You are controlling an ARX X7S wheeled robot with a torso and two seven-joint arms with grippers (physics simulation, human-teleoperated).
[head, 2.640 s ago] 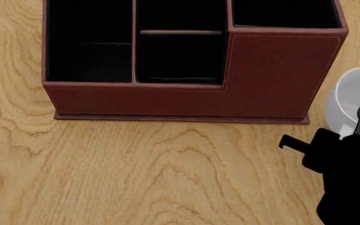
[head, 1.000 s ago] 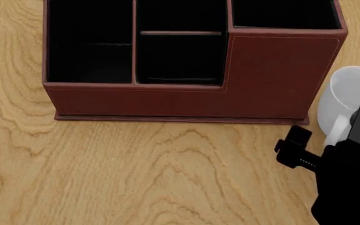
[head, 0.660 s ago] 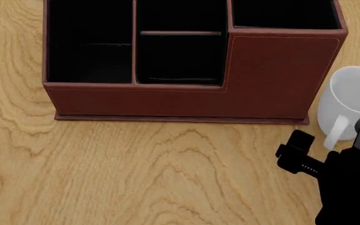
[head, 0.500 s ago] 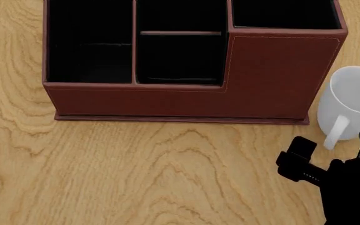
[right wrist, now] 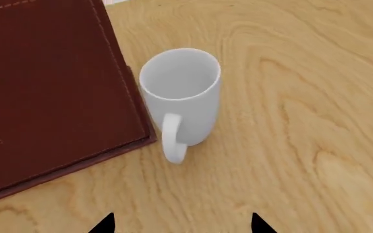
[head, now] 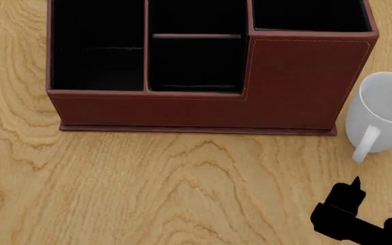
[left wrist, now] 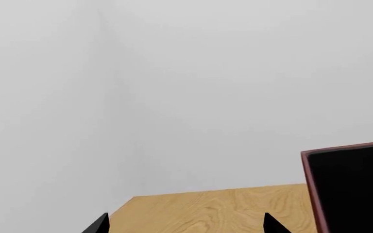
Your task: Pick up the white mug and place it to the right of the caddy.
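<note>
Right wrist view: the right tool [right wrist: 181,224] shows only as two black fingertips at the frame edge, spread well apart and holding nothing. Between and beyond those tips stands the white mug [right wrist: 181,97], upright on the counter [right wrist: 316,107], mouth open upward and interior bare. Its loop handle faces the tool. The mug is clear of both fingertips, with bare wood between them.

Head view: the right tool [head: 349,212] sits at about 5 o'clock in the frame, a black assembly low on the counter [head: 148,189], partly cut off by the frame edge. The white mug [head: 381,115] lies at about 3 o'clock, well apart from the tool, handle pointing toward 6 o'clock. The mug stands just beside the right end wall of the caddy [head: 298,84], next to its taller section; whether the two touch cannot be told. The caddy fills the 12 o'clock region, its black-lined compartments open upward, its base flat on the counter.

Left wrist view: the left tool [left wrist: 185,224] shows two black tips at the frame edge, spread apart, nothing between them. Beyond lies the counter [left wrist: 219,208], one corner of the caddy [left wrist: 311,184], and a plain pale wall [left wrist: 186,87].
</note>
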